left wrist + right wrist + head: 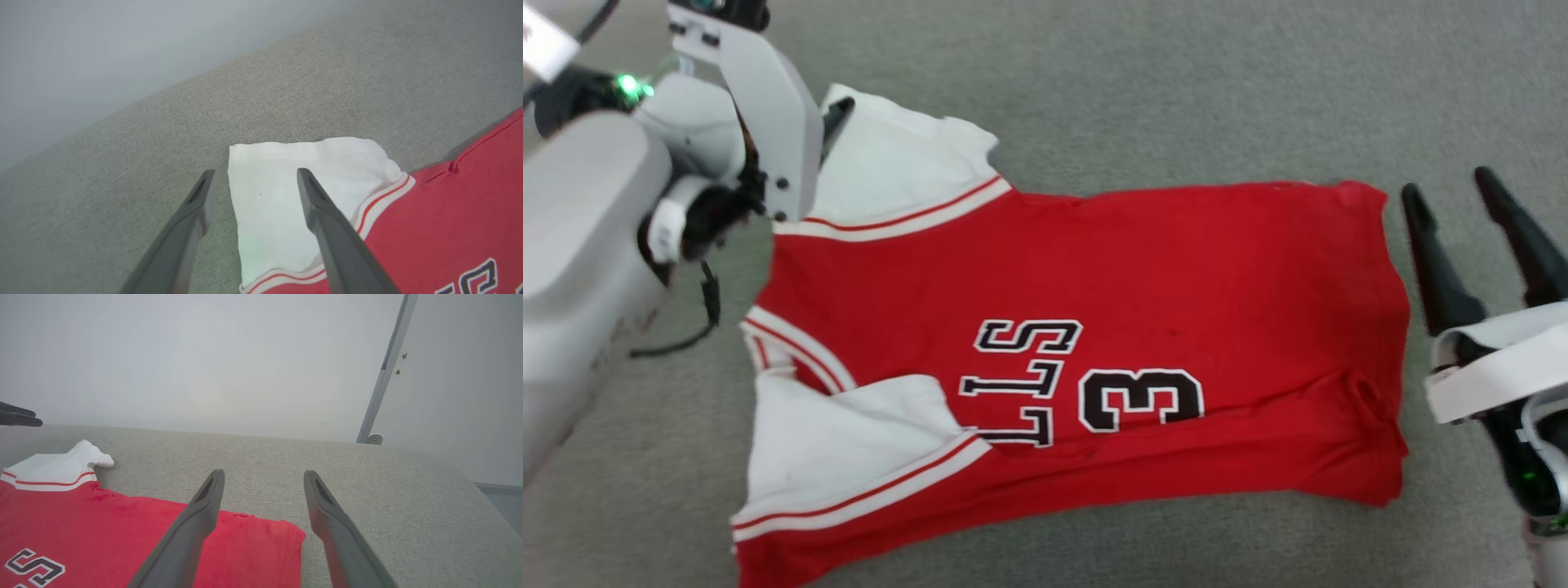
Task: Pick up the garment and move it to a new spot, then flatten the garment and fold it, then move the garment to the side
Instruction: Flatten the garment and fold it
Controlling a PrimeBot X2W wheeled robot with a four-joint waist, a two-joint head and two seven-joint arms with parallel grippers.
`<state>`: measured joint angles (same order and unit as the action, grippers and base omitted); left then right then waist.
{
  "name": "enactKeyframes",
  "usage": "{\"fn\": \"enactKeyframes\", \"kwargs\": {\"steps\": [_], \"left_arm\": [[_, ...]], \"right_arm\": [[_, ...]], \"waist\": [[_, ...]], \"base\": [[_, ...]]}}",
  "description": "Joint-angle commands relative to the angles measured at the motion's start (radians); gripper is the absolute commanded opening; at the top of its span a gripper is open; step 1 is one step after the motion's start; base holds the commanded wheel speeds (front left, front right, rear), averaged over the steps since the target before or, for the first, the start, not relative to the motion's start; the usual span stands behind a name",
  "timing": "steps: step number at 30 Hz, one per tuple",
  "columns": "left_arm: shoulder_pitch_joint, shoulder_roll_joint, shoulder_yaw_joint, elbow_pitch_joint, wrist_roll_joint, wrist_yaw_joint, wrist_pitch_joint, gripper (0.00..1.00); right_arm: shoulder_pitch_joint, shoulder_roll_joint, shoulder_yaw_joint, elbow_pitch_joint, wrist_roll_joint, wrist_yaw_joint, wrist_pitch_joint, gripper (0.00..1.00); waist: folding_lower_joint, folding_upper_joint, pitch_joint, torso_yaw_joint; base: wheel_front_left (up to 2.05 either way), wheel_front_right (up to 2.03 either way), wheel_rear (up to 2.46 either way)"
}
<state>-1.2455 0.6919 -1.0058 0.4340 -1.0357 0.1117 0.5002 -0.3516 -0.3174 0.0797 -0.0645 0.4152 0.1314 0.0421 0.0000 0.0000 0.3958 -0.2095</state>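
Jaws wide and empty, the left gripper (255, 173) hangs over the garment's (1094, 269) far left sleeve (265, 204), the right gripper (1449, 184) just beside its right hem, likely poised for folding.

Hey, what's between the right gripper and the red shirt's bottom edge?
Nothing but a narrow strip of bare grey surface, seen in the head view; the open right gripper sits just off the shirt.

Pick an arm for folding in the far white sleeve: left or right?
Left. The left gripper, open, hangs over that sleeve, its edge between the fingers. The right gripper, also open, sits off the shirt's hem end.
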Motion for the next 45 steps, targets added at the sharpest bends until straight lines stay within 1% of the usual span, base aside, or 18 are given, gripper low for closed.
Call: {"fn": "enactKeyframes", "kwargs": {"steps": [1,5,9,12,15,16,17,18,20,22,26,28,31,37,40,44,45], "left_arm": [[-0.013,-0.003,-0.004,0.018,0.01,-0.013,-0.001,1.0],[-0.064,-0.024,-0.02,0.132,0.016,-0.071,0.032,1.0],[-0.1,-0.035,-0.041,0.235,0.029,-0.111,0.066,1.0],[-0.12,-0.046,-0.044,0.306,0.018,-0.131,0.094,1.0],[-0.13,-0.053,-0.059,0.376,0.027,-0.137,0.129,1.0],[-0.13,-0.058,-0.06,0.398,0.018,-0.137,0.147,0.95],[-0.128,-0.067,-0.062,0.419,0.008,-0.138,0.17,0.5],[-0.123,-0.075,-0.065,0.439,-0.003,-0.14,0.202,0.0],[-0.11,-0.088,-0.076,0.472,-0.015,-0.133,0.265,0.0],[-0.118,-0.094,-0.081,0.485,-0.017,-0.137,0.285,0.0],[-0.132,-0.108,-0.08,0.496,-0.022,-0.147,0.292,0.0],[-0.14,-0.113,-0.078,0.499,-0.023,-0.146,0.289,0.0],[-0.152,-0.124,-0.076,0.503,-0.024,-0.15,0.281,0.0],[-0.171,-0.148,-0.078,0.503,-0.017,-0.163,0.264,0.0],[-0.172,-0.158,-0.08,0.505,-0.016,-0.165,0.258,0.0],[-0.172,-0.169,-0.079,0.505,-0.02,-0.172,0.246,0.0],[-0.172,-0.171,-0.08,0.506,-0.02,-0.174,0.244,0.0]], "right_arm": [[-0.013,0.005,0.011,0.006,-0.001,-0.002,-0.014,1.0],[-0.031,0.018,0.042,0.049,0.002,-0.002,-0.059,1.0],[-0.037,0.03,0.059,0.085,0.023,-0.002,-0.084,1.0],[-0.048,0.034,0.068,0.102,0.031,-0.002,-0.094,1.0],[-0.053,0.039,0.068,0.113,0.04,-0.002,-0.097,1.0],[-0.055,0.04,0.069,0.114,0.042,-0.002,-0.094,1.0],[-0.059,0.042,0.063,0.116,0.041,-0.002,-0.092,1.0],[-0.06,0.044,0.061,0.118,0.047,-0.002,-0.083,1.0],[-0.063,0.046,0.057,0.118,0.06,-0.002,-0.057,1.0],[-0.071,0.048,0.048,0.115,0.08,-0.002,-0.017,1.0],[-0.101,0.058,0.03,0.107,0.109,-0.002,0.09,1.0],[-0.128,0.052,0.029,0.115,0.106,-0.002,0.15,1.0],[-0.179,0.047,0.028,0.153,0.109,-0.002,0.241,1.0],[-0.304,0.047,0.056,0.293,0.152,-0.002,0.417,1.0],[-0.364,0.054,0.081,0.373,0.187,-0.002,0.499,1.0],[-0.421,0.043,0.131,0.468,0.22,-0.002,0.591,1.0],[-0.434,0.041,0.145,0.489,0.225,-0.002,0.607,0.56]], "waist": [[0.0,0.0,0.047,-0.048],[0.0,0.0,0.081,-0.082],[0.0,0.0,0.107,-0.106],[0.0,0.0,0.121,-0.12],[0.0,0.0,0.133,-0.131],[0.0,0.0,0.137,-0.134],[0.0,0.0,0.138,-0.135],[0.0,0.0,0.14,-0.136],[0.0,0.0,0.14,-0.137],[0.0,0.0,0.141,-0.136],[0.0,0.0,0.139,-0.13],[0.0,0.0,0.139,-0.125],[0.0,0.0,0.141,-0.114],[0.0,0.0,0.151,-0.088],[0.0,0.0,0.153,-0.078],[0.0,0.0,0.154,-0.065],[0.0,0.0,0.154,-0.061]], "base": [[0.0,0.0,0.0],[0.0,0.0,0.0],[0.0,0.0,0.0],[0.0,0.0,0.0],[0.0,0.0,0.0],[0.0,0.0,0.0],[0.0,0.0,0.0],[0.0,0.0,0.0],[0.0,0.0,0.0],[0.0,0.0,0.0],[0.0,0.0,0.0],[0.0,0.0,0.0],[0.0,0.0,0.0],[0.0,0.0,0.0],[0.0,0.0,0.0],[0.0,0.0,0.0],[0.0,0.0,0.0]]}}
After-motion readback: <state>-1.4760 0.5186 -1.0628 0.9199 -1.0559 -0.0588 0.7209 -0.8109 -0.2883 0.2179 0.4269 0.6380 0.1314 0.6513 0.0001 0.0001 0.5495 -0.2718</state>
